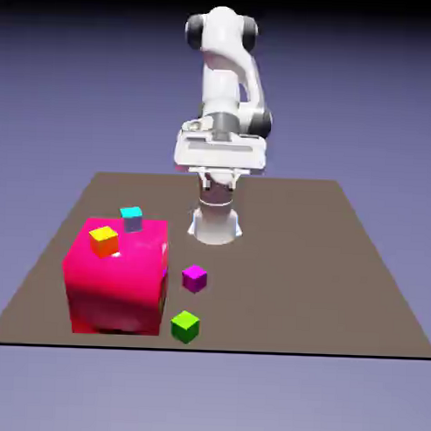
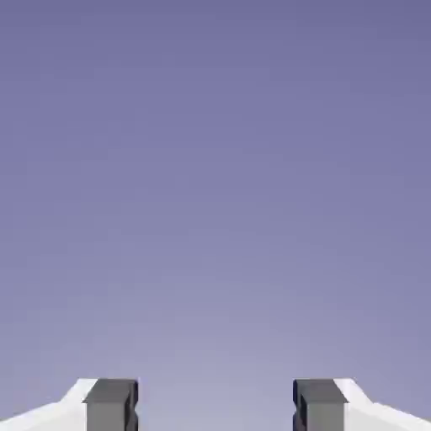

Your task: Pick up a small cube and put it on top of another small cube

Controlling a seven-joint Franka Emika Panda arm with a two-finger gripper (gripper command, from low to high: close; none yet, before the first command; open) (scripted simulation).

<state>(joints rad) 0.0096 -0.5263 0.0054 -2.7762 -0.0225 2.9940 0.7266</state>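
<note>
Green cube (image 1: 185, 327) sits by the bench's (image 1: 296, 266) near edge, beside the pink block (image 1: 120, 281), awaiting stacking on the purple cube (image 1: 195, 279), presumably, while the empty jaws (image 2: 215, 406) stand apart

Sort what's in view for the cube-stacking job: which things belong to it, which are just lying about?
In the job:
- green cube, likely the one to lift
- magenta cube, likely the base
- gripper, open, empty

Just lying about:
- big pink-red block
- orange-yellow cube
- cyan cube
</note>
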